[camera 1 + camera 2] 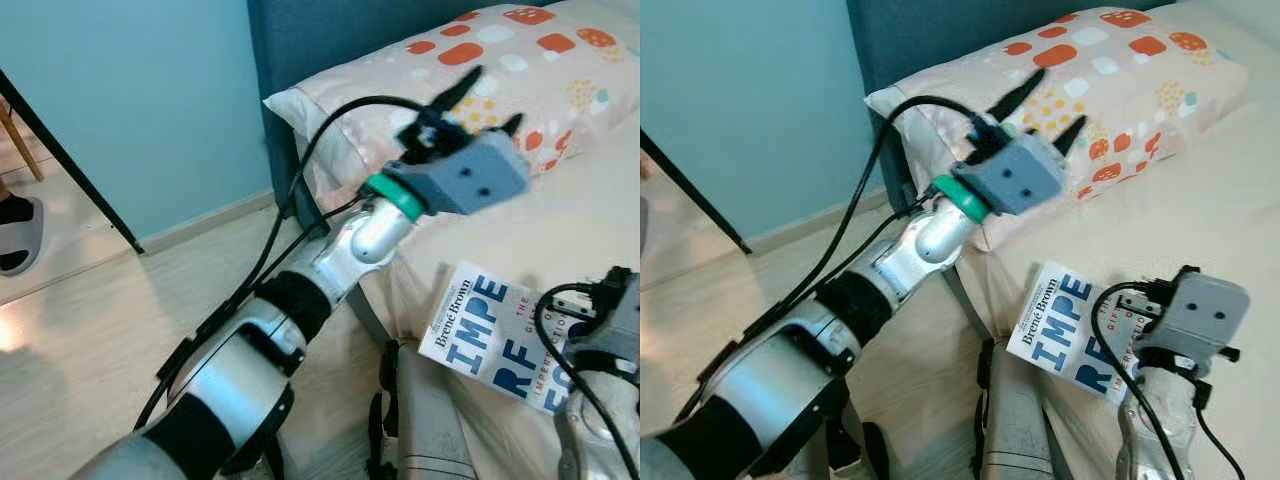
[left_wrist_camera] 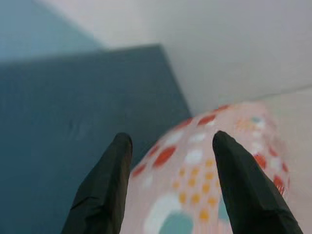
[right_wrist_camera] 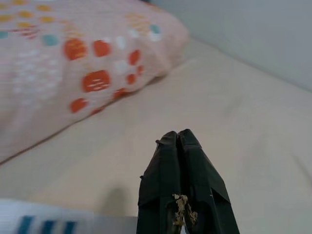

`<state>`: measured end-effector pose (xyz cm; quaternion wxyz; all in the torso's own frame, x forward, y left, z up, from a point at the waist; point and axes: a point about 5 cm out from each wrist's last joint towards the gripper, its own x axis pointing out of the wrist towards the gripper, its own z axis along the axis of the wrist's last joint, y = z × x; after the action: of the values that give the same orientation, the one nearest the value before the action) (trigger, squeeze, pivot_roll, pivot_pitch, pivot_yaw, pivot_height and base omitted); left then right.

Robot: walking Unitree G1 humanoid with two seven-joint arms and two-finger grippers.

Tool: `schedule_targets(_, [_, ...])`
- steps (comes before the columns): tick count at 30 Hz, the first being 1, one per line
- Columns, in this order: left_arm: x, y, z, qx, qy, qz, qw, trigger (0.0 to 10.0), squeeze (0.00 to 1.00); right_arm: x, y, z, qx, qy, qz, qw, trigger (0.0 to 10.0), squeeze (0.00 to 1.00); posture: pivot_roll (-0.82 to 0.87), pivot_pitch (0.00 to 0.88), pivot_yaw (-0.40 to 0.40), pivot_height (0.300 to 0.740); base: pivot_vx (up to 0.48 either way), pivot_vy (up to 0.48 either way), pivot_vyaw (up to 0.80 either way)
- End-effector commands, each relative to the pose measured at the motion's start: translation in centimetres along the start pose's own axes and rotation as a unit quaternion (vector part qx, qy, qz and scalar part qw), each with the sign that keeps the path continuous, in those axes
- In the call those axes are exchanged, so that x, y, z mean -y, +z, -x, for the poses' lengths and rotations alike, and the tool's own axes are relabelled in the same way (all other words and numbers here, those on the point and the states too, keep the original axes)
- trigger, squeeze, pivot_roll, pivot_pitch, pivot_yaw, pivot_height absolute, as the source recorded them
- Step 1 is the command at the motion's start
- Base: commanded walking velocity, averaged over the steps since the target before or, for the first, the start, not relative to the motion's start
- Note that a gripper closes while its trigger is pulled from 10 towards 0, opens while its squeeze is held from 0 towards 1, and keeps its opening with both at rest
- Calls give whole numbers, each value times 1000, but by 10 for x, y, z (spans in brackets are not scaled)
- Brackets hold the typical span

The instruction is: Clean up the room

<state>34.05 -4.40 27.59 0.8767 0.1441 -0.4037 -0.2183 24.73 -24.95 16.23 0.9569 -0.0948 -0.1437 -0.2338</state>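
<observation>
A white book (image 1: 480, 330) with large blue letters lies flat on the cream bed sheet (image 1: 580, 220), close to the bed's near edge. My right gripper (image 3: 179, 134) is shut with nothing in it. It hovers just beside the book, low over the sheet, and points toward the pillow. My left gripper (image 1: 490, 100) is raised in front of the pink pillow (image 1: 1110, 70) with orange and white patches. Its fingers (image 2: 122, 146) stand wide open and empty, aimed at the pillow and the dark blue headboard (image 2: 73, 112).
The headboard (image 1: 320, 30) meets a light blue wall (image 1: 130, 100). Wooden floor (image 1: 90, 330) lies left of the bed. A black slanted pole (image 1: 70, 160) crosses the far left. A person's foot in a grey slipper (image 1: 18, 235) rests there.
</observation>
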Motion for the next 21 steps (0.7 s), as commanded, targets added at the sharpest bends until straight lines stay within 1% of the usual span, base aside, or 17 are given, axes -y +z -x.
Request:
schedule_targets(1, [8,2,6,-6,1,38,999,10000,0,-19,-10,8,-34,82,-5,996,10000,0,-137,275,80,547,0,0,0])
schedule_targets(4, [-6,-3,20,-16,-7,38,999,10000,0,-26,-8,14,-32,130,12,991,10000,0,-132,275,77,547,0,0,0])
schedule_targets(5, [-11,-5,30,-16,-29,34,999,10000,0,-20,-6,15,-29,123,-2,992,10000,0,-132,275,77,547,0,0,0])
schedule_targets(6, [-11,-5,30,-16,-29,34,999,10000,0,-20,-6,15,-29,123,-2,992,10000,0,-132,275,77,547,0,0,0])
schedule_targets(7, [-17,-8,46,-26,-68,32,997,10000,0,-10,-4,18,-33,102,-61,992,10000,0,-121,273,76,547,0,0,0])
schedule_targets(8, [-17,-8,46,-26,-68,32,997,10000,0,-10,-4,18,-33,102,-61,992,10000,0,-121,273,76,547,0,0,0])
schedule_targets(9, [-26,-11,66,-46,-111,34,992,10000,0,-2,-4,25,-52,87,-154,983,10000,0,-106,270,79,547,0,0,0])
schedule_targets(10, [-31,-12,80,-60,-143,38,987,10000,0,3,-4,31,-61,78,-218,971,10000,0,-106,270,79,547,0,0,0])
schedule_targets(12, [-31,-12,80,-60,-143,38,987,10000,0,3,-4,31,-61,78,-218,971,10000,0,-106,270,79,547,0,0,0])
schedule_targets(13, [-41,-12,98,-90,-175,52,979,10000,0,1,-5,45,-77,116,-259,956,10000,67,-94,269,83,547,0,0,0])
schedule_targets(14, [-41,-12,98,-90,-175,52,979,10000,0,1,-5,45,-77,116,-259,956,10000,67,-94,269,83,547,0,0,0])
schedule_targets(15, [-51,-12,112,-116,-196,69,971,10000,0,-2,-5,60,-91,180,-248,947,10000,82,-80,265,88,547,0,0,0])
schedule_targets(16, [-64,-13,125,-147,-207,84,964,10000,0,-1,-9,74,-106,252,-174,946,10000,51,-79,258,91,547,0,0,0])
schedule_targets(17, [-64,-13,125,-147,-207,84,964,10000,0,-1,-9,74,-106,252,-174,946,10000,51,-79,258,91,547,0,0,0])
schedule_targets(18, [-78,-14,140,-185,-211,95,955,10000,0,5,-14,86,-121,338,-57,932,10000,0,-79,258,91,547,0,0,0])
schedule_targets(20, [-78,-14,140,-185,-211,95,955,10000,0,5,-14,86,-121,338,-57,932,10000,0,-79,258,91,547,0,0,0])
schedule_targets(21, [-84,-17,146,-204,-207,96,952,10000,0,8,-14,86,-118,370,1,921,10000,0,-82,254,93,547,0,0,0])
